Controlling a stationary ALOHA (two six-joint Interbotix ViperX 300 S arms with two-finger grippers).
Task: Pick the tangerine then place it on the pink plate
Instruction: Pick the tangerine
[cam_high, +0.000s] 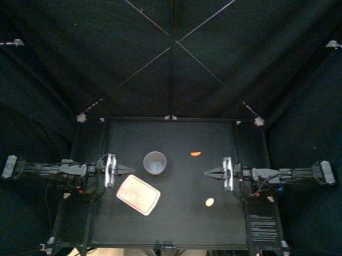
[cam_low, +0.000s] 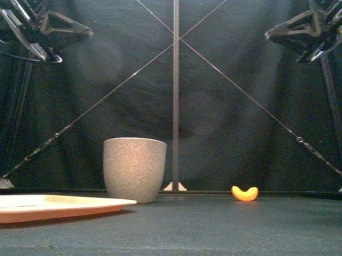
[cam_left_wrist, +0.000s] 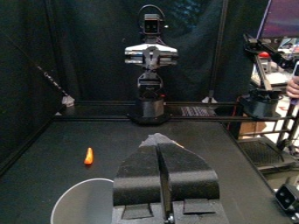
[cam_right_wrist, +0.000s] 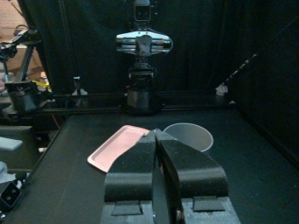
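Containers numbered two on the black table (cam_high: 187, 228): a tall grey speckled cup (cam_low: 134, 168) and a flat pink tray (cam_high: 138, 194). The cup stood upright a little left of the table's middle, and the right wrist view looked into its mouth and showed only its pale inner wall. The pink tray lay flat just in front of the cup and slightly to the left, turned askew to the table's edges, apart from the cup, with only its own pink face showing. The tangerine (cam_low: 243, 193), a small orange crescent, sat in neither container: it rested on the bare table to the right of the cup, about level with it, apart from it and well apart from the tray. A pale yellow toy (cam_high: 209, 202) lay on the table nearer the front, right of the tray and clear of it; what kind of toy it was could not be made out. The left gripper (cam_left_wrist: 159, 144) hung above the table's left side with its jaws pressed together on nothing. The right gripper (cam_right_wrist: 156, 138) hung above the right side, facing it, jaws likewise closed and holding nothing.
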